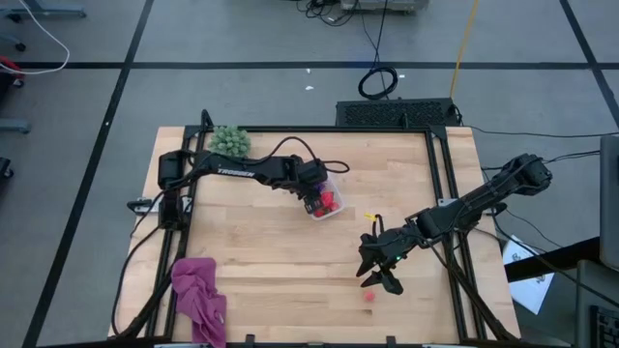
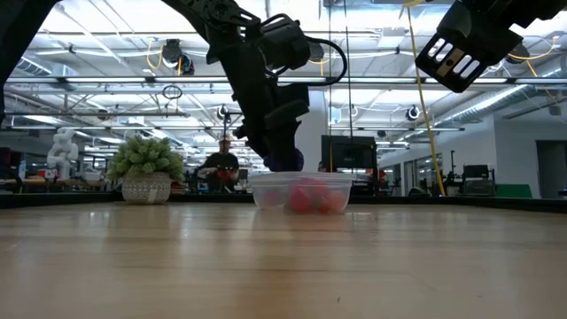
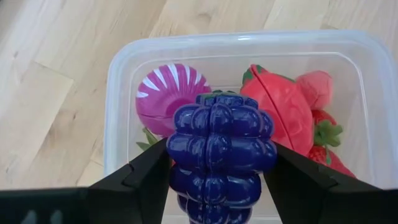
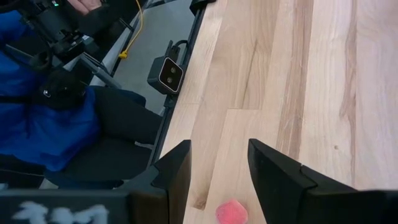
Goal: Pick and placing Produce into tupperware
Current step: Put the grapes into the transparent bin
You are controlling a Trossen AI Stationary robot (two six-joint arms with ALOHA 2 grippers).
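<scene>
The clear tupperware (image 1: 338,188) stands on the wooden table, just beyond the middle. It holds a magenta striped piece (image 3: 169,93), a red piece (image 3: 283,106) and a strawberry (image 3: 323,134). My left gripper (image 1: 311,198) hangs just over the tupperware, shut on a purple grape bunch (image 3: 221,149). Near the front right, my right gripper (image 1: 380,275) stands open above the table with nothing between its fingers. A small pink-red piece (image 4: 231,213) lies on the wood just in front of them. My left gripper pinches the grape bunch by its two opposite sides (image 3: 177,155) between its two fingers (image 3: 143,180). The fingers slant steeply down from the table's left. The bunch is lifted clear, over the near part of the tupperware (image 3: 124,62) and the produce inside it.
A spiky green plant (image 1: 229,140) stands at the far left corner. A magenta cloth (image 1: 198,295) lies at the near left corner. Past the table's edge sits a person in blue (image 4: 50,124), and a small camera (image 4: 169,74) is at that edge. Bare wood lies in the middle.
</scene>
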